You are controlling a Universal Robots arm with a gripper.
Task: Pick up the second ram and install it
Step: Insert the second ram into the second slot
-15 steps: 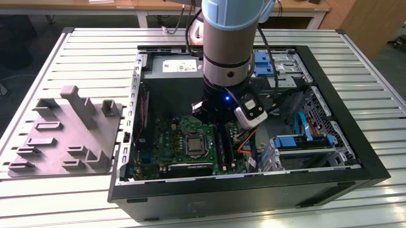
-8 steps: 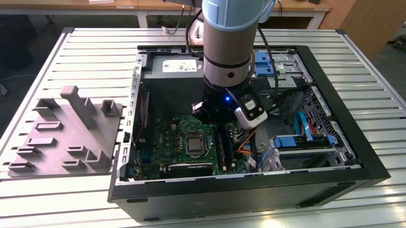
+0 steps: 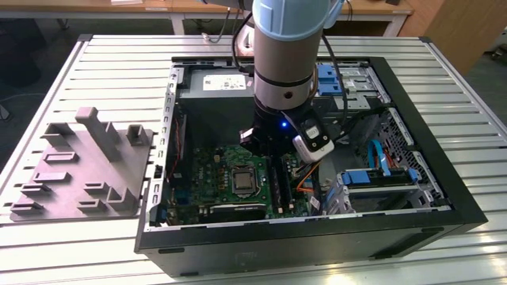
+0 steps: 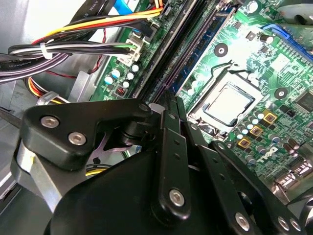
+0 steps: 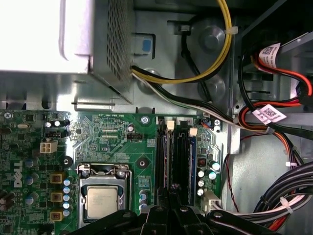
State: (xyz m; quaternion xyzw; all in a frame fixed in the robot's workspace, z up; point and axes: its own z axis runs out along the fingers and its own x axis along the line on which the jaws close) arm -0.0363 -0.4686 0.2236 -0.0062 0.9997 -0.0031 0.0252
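Observation:
Inside the open computer case [image 3: 443, 205] my gripper [image 3: 269, 148] hangs low over the green motherboard [image 3: 214, 172], right at the long black memory slots. The fingers stand pressed together in both wrist views, gripper [image 4: 166, 100] [image 5: 169, 196]. They are shut on the thin dark edge of the second ram [image 4: 171, 66] [image 5: 170, 161]. It runs along a slot, upright and lined up with it. I cannot tell how deep it sits. Another memory stick [image 4: 205, 44] [image 5: 192, 152] stands in a neighbouring slot.
The processor socket [image 5: 101, 200] [image 4: 230, 103] lies beside the slots. Cable bundles [image 5: 274, 127] [image 4: 73, 49] crowd the other side. The power supply box [image 5: 63, 34] sits beyond the slot ends. A grey holder plate [image 3: 87, 172] rests on the table at the exterior view's left.

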